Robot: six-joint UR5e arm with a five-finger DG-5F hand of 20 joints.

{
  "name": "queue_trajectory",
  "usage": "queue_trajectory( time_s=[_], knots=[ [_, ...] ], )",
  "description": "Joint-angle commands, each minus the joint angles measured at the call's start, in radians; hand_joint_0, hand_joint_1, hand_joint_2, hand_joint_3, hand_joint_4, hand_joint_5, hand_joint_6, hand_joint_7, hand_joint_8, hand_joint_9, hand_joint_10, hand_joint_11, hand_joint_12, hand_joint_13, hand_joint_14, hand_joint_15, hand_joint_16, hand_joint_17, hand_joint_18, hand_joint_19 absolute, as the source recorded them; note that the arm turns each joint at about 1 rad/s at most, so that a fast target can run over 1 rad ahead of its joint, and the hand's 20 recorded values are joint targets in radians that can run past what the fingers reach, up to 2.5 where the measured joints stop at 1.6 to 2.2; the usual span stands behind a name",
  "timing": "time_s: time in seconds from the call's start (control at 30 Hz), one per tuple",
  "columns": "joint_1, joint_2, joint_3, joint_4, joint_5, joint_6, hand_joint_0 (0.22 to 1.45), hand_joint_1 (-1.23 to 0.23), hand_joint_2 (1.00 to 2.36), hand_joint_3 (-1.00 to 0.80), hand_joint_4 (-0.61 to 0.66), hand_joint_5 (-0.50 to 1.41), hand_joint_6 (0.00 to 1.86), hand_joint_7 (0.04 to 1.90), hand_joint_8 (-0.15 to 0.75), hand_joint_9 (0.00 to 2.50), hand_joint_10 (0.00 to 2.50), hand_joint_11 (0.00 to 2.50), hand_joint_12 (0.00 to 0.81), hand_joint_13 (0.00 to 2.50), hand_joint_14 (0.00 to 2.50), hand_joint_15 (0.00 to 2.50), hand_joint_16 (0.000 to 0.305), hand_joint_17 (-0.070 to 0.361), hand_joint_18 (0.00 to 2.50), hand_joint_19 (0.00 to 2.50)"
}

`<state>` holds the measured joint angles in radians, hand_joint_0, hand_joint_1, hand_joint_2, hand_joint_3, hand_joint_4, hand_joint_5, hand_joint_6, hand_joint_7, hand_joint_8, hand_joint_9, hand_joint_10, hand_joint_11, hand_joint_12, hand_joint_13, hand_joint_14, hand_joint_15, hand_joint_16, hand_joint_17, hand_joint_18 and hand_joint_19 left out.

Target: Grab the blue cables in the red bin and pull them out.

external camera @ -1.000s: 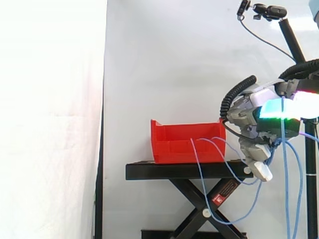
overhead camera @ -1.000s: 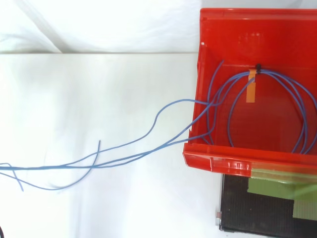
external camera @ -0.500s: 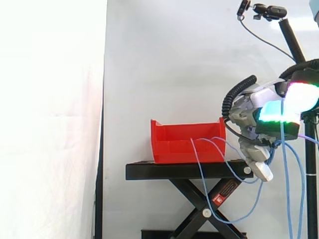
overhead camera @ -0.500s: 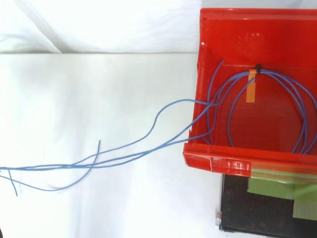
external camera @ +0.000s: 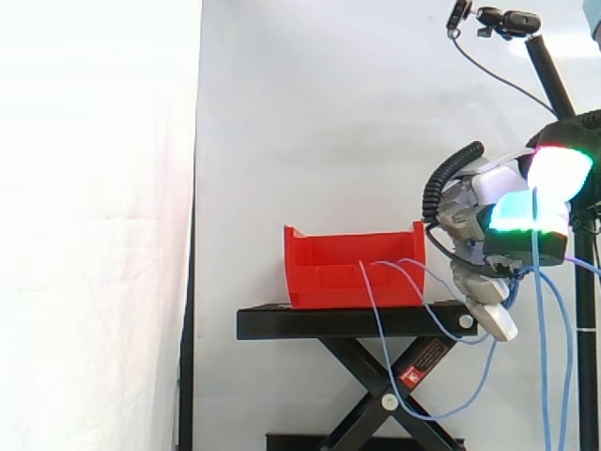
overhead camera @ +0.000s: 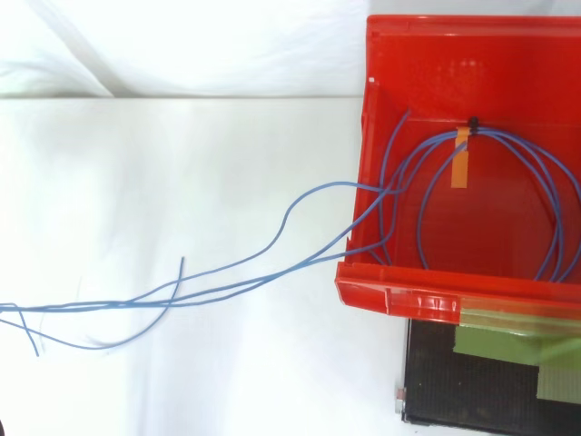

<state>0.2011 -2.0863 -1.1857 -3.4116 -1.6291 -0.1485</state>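
One red bin (external camera: 349, 259) stands on one black stand (external camera: 329, 322) before the white curtain. One hand (external camera: 474, 225) hangs just beyond the stand's right end, level with the bin and clear of it. Its fingers are curled closed around the blue cables (overhead camera: 309, 194), and two of its fingertips (external camera: 523, 209) glow, one cyan-green and one white-magenta. In the side view, two strands arch over the bin's near wall, sag below the stand top and rise to the hand, and further strands drop straight down from it. In the top view, three strands cross the bin's left wall and trail off left. The remaining loops lie coiled inside the bin, bound by one black tie (overhead camera: 473, 122) and one orange tape strip (overhead camera: 461, 163).
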Motion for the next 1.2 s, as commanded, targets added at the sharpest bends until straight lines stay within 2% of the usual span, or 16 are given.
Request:
queue_trajectory(
  time_s=[0.0, 0.87, 1.17],
  knots=[
    [0.0, 0.0, 0.0, 0.0, 0.0, 0.0, 0.73, -0.89, 1.0, -1.0, 0.3, 0.69, 0.66, 0.47, 0.275, 0.84, 0.02, 0.7, 0.344, 0.8, 0.02, 0.51, 0.046, 0.104, 0.64, 0.62],
    [0.0, 0.0, 0.0, 0.0, 0.0, -0.003, 0.7, -0.84, 1.0, -1.0, 0.29, 0.77, 0.5, 0.55, 0.279, 0.88, 0.03, 0.7, 0.353, 0.83, 0.02, 0.51, 0.047, 0.106, 0.67, 0.61],
    [0.0, -0.001, 0.0, 0.0, 0.0, -0.003, 0.77, -0.94, 1.0, -1.0, 0.27, 0.78, 0.67, 0.5, 0.271, 0.92, 0.03, 0.72, 0.336, 0.83, 0.02, 0.52, 0.043, 0.097, 0.65, 0.61]
  ],
)
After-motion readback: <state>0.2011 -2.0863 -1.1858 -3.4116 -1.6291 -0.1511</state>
